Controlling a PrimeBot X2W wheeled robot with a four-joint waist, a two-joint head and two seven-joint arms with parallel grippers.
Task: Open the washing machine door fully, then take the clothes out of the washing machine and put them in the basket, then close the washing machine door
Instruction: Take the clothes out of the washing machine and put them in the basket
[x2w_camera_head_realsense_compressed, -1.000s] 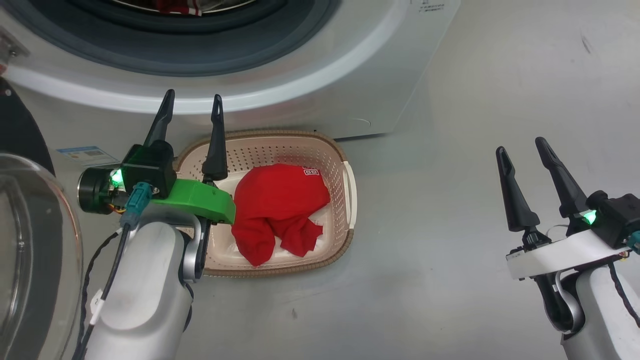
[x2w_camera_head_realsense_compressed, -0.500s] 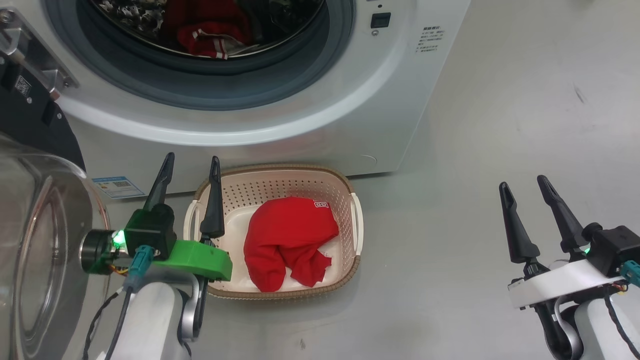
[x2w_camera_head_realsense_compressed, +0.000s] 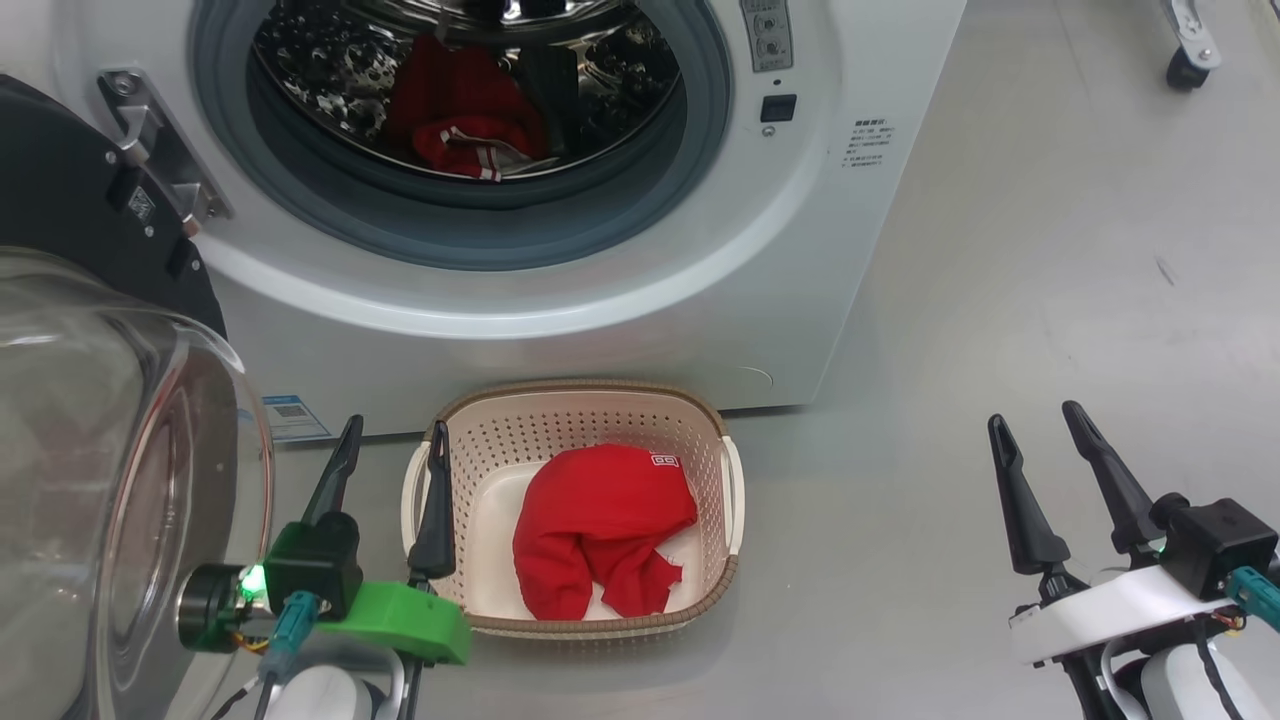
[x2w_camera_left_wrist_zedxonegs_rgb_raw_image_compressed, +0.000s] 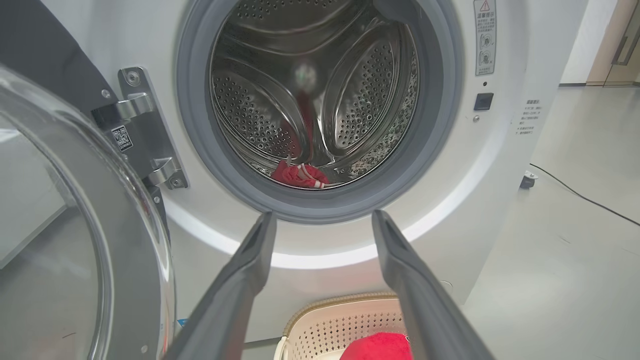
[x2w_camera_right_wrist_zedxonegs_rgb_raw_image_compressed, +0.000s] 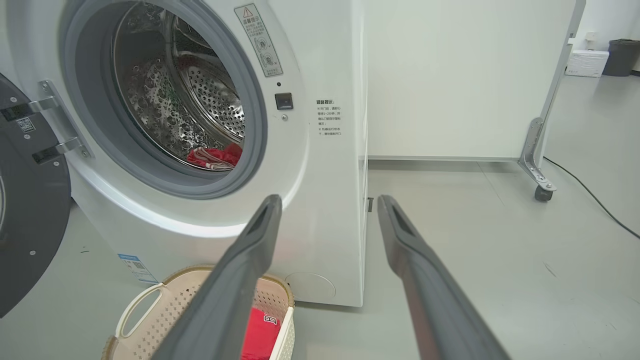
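Both the left gripper (x2w_camera_head_realsense_compressed: 394, 430) and right gripper (x2w_camera_head_realsense_compressed: 1033, 415) hang wide open and empty, one red garment (x2w_camera_head_realsense_compressed: 600, 525) lies in the basket (x2w_camera_head_realsense_compressed: 580, 392), and the other garment (x2w_camera_head_realsense_compressed: 465, 135), low inside the washing machine (x2w_camera_head_realsense_compressed: 620, 300), could snag on the grey seal (x2w_camera_head_realsense_compressed: 480, 235) if pinched shallowly.

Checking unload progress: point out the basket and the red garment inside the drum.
basket (x2w_camera_head_realsense_compressed: 580, 425), head view, perforated back wall.
red garment in drum (x2w_camera_head_realsense_compressed: 465, 135), head view, its bunched middle.
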